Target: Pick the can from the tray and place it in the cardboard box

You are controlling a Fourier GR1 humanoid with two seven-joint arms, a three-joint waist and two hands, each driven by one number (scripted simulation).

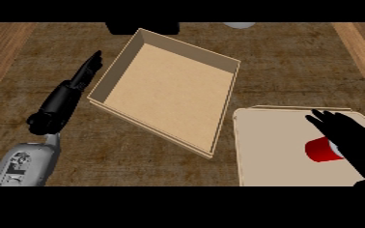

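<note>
On my far left I see the left hand [77, 84] at the end of its grey forearm, fingers straight and held together, pointing up along the outer left wall of the cardboard box [118, 65] and holding nothing. The forearm carries some dark marks near the lower edge, but I cannot read them as writing. The box sits rotated on the dark counter [285, 67], open and bare inside. Just to its right lies the pale tray [271, 149], its corner close to the box's lower right side. On the tray rests the red can [321, 150], with no label I can read. My right hand [344, 130] covers its right side, fingers spread apart above it.
</note>
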